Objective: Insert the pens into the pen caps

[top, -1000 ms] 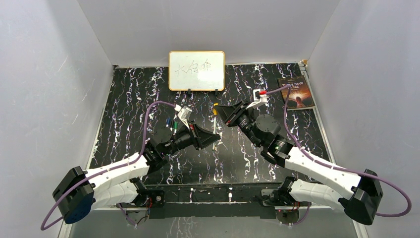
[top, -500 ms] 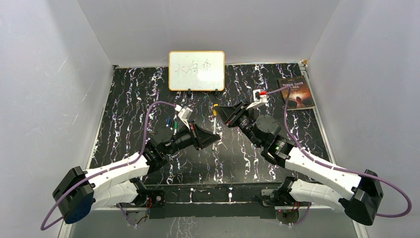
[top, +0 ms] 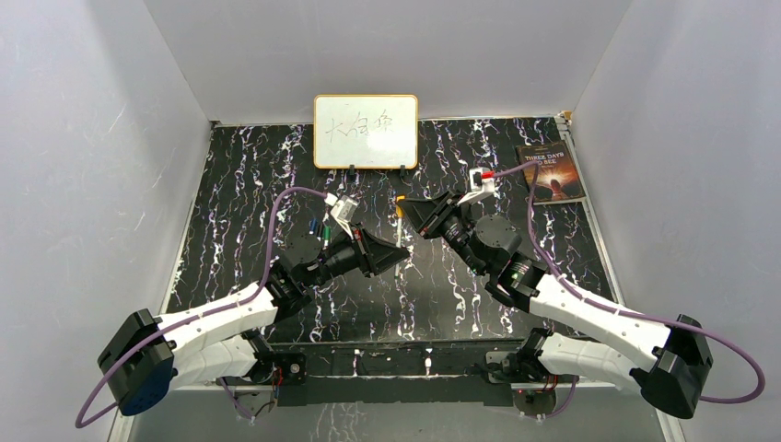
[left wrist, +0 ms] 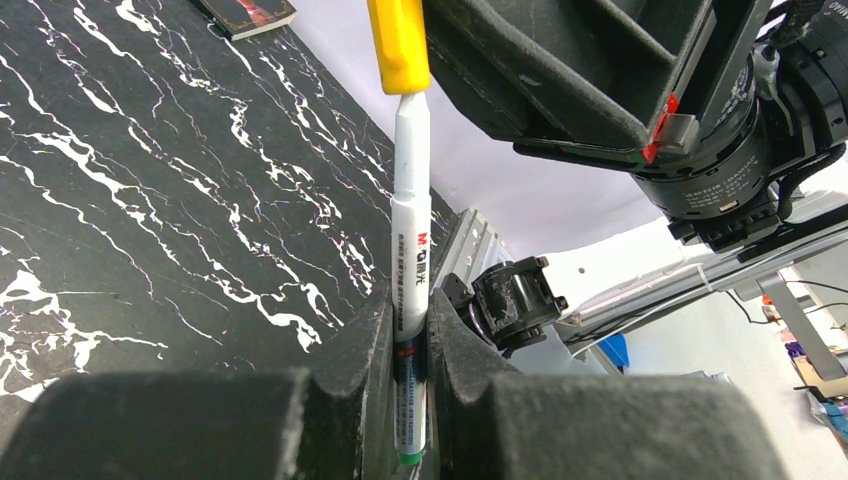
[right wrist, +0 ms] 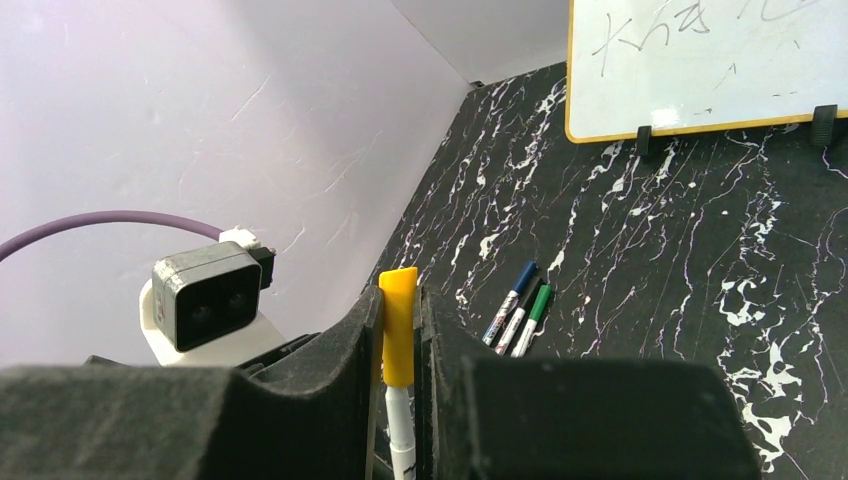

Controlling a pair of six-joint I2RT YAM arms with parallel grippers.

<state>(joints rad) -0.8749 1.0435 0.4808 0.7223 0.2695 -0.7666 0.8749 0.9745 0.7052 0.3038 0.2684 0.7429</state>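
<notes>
Between the two arms, above the middle of the table [top: 239, 184], you have a pen and a cap meeting end to end. Your left claw [left wrist: 408, 330] is clamped on the lower barrel of the pen [left wrist: 410, 240], with the writing end pointing away from the wrist. Your right claw [right wrist: 400, 310] is pinched on the yellow cap [left wrist: 398, 45], its mouth turned toward the pen. Gripping the pen low leaves most of the barrel free, so it can run into the cap without the two claws touching. I judge that this is why you hold it so.

From the left wrist view the white barrel goes straight into the cap's mouth and no dark tip shows. The tip seems to be inside, but I cannot tell whether the cap is pressed fully home. Pen and cap look close to one line, which a firm axial push needs.

Three other pens [right wrist: 519, 320] lie side by side on the table to the left, wearing blue, black and green caps, well apart from the claws. They look finished, so this would be the last pair.

A whiteboard [top: 366, 131] stands at the far edge and a book [top: 551, 171] lies at the far right, both out of the way. The only close quarters are the two claws themselves, nose to nose.
</notes>
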